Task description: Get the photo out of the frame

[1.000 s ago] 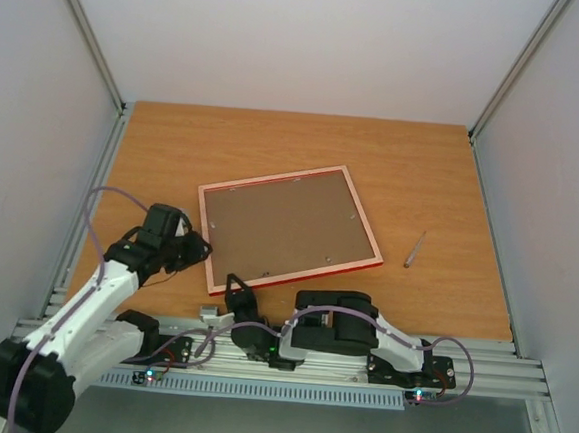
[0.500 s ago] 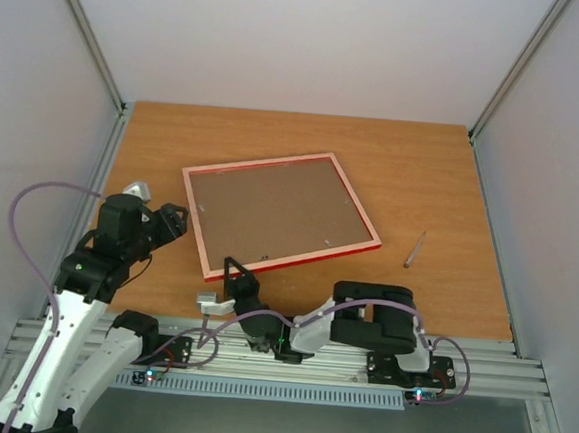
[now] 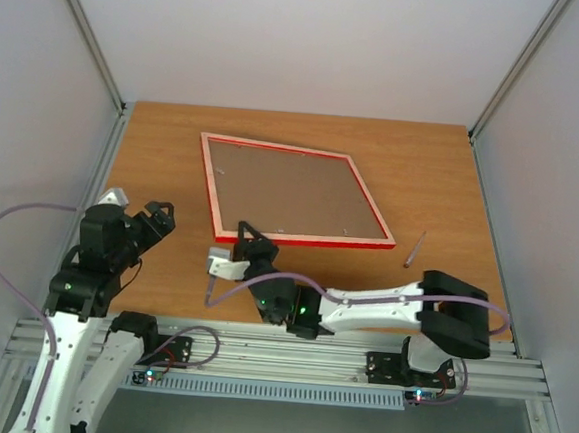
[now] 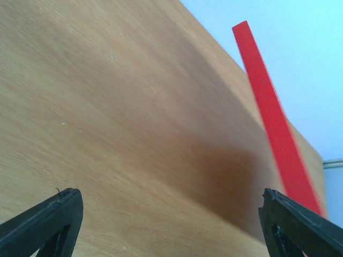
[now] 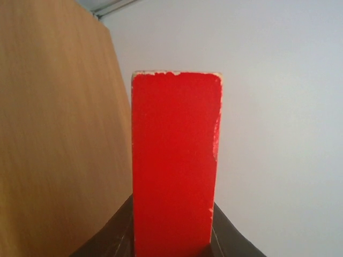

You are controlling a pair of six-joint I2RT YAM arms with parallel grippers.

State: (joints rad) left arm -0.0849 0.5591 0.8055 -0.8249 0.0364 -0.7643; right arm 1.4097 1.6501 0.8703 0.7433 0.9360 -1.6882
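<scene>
Holding the frame [image 3: 291, 195] back-up above the table [image 3: 443, 178] at picture centre, right claw [image 3: 246, 237] clenched on its near red edge, left claw [image 3: 157, 216] released and empty at lower left, I judge the task barely started: backing on, photo unseen, presumably inside.

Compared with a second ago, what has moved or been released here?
The left gripper opened, came off the frame's left edge and moved up and to the left. The right gripper, shut on the frame's near edge, lifted it higher above the table, turning it clockwise in the top view. The frame stays face down; the pen right of it has not moved.
</scene>
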